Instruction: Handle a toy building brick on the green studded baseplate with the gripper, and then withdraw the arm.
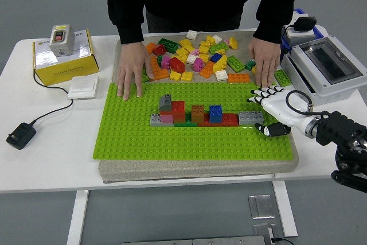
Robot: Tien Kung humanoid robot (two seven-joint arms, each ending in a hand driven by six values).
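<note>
The right hand (274, 112) hovers over the 3 o'clock edge of the baseplate (195, 136), its arm entering from the picture's right edge. The fingers (261, 92) are spread and relaxed and grip nothing; the thumb (272, 129) points toward 9 o'clock, apart from the fingers.

The grey brick (250, 117) sits on the baseplate at the 3 o'clock end of the brick row (192, 114). It lies just beside the hand, at the hand's 9 o'clock, level with the gap between fingers and thumb. Whether any fingertip touches it cannot be told; no finger closes around it.

The grey brick is low, light grey and rectangular, with studs on top. It stands flat and butts against a red brick (229, 119) at its 9 o'clock. Farther along the row toward 9 o'clock stand a blue brick (215, 112), a brown brick (198, 113), a red stack (178, 109) with a dark grey brick (166, 102) beside it, and a second grey brick (155, 120) at the far end.

The baseplate is bright green, studded, and rests on a beige pad (198, 167) on the table (51, 159).

A person stands at 12 o'clock with both hands flat. One hand (132, 67) rests on the baseplate's far left corner; the other hand (265, 61) rests near its far right corner, just at 12 o'clock of the robot's fingers. Loose bricks (198, 55) lie between them.
</note>
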